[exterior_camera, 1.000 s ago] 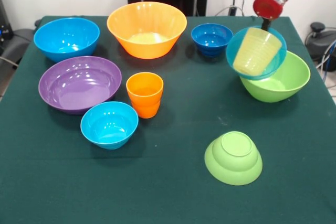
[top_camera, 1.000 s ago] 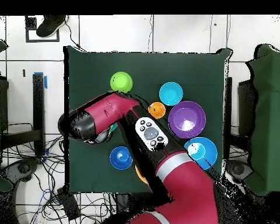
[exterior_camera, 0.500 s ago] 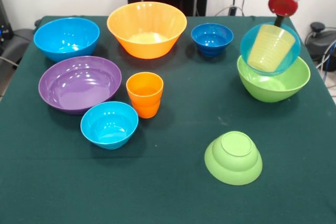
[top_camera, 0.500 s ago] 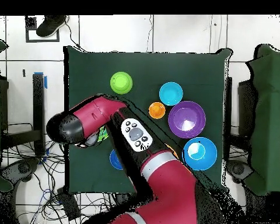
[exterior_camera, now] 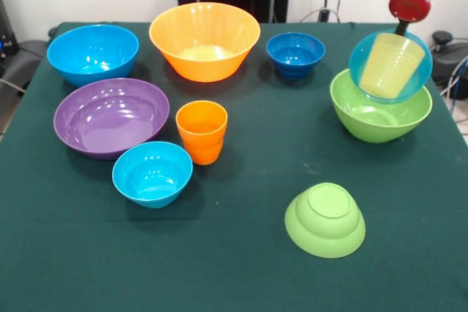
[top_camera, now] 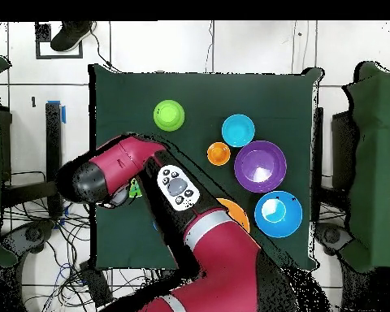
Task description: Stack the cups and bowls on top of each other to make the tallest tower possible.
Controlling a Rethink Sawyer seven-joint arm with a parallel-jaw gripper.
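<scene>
In the front view my gripper [exterior_camera: 400, 31] comes down at the top right, shut on the rim of a small light blue bowl [exterior_camera: 390, 66]. The bowl hangs tilted, with the pale yellow cup [exterior_camera: 391, 63] inside it. It hangs just over the far rim of the large lime green bowl [exterior_camera: 380, 111]. The orange cup [exterior_camera: 202, 131] stands upright mid-table. Around it are a second small light blue bowl [exterior_camera: 152, 173], the purple bowl [exterior_camera: 111, 116], the large blue bowl [exterior_camera: 93, 52], the large orange bowl [exterior_camera: 205, 39] and the small dark blue bowl [exterior_camera: 295, 53]. A small lime green bowl [exterior_camera: 325, 219] lies upside down near the front.
In the overhead view my red arm [top_camera: 149, 166] covers the held bowl and the large green bowl. The upturned lime bowl [top_camera: 169, 115], orange cup [top_camera: 218, 153] and purple bowl [top_camera: 260, 166] show beside it. A person's shoe [top_camera: 68, 34] is beyond the table's corner. The held bowl hangs near the table's right edge [exterior_camera: 431, 107].
My gripper has carried the light blue bowl and the yellow cup to the right and slightly up in the front view, from the green bowl's left rim to its far right rim.
</scene>
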